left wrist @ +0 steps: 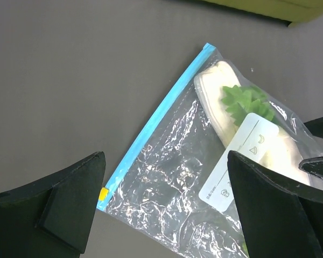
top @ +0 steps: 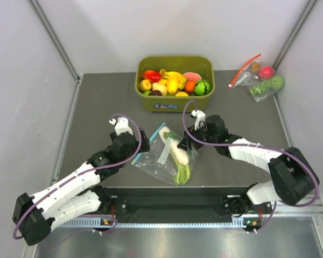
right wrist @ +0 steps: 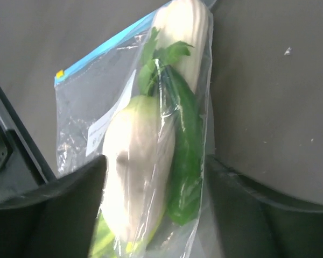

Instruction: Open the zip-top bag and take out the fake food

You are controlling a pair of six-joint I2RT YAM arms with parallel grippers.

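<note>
The zip-top bag (top: pixel 162 157) lies flat at the table's middle, its blue zip strip (left wrist: pixel 156 118) on its left side and its white label (left wrist: pixel 242 156) facing up. Inside are the fake food: a white radish (right wrist: pixel 137 177), a dark green piece (right wrist: pixel 185 161) and a long white stalk with green leaves (left wrist: pixel 218 102). My left gripper (left wrist: pixel 164 207) is open just above the bag's zip-side corner, one finger to each side. My right gripper (right wrist: pixel 156 188) is open and straddles the food-filled side of the bag. Both also show in the top view: left (top: pixel 142 143), right (top: pixel 189 140).
An olive bin (top: pixel 175 103) of red, yellow and orange toy fruits stands behind the bag. A second clear bag with a red zip strip (top: pixel 261 78) lies at the back right. A black rail (top: pixel 177 200) runs along the near edge.
</note>
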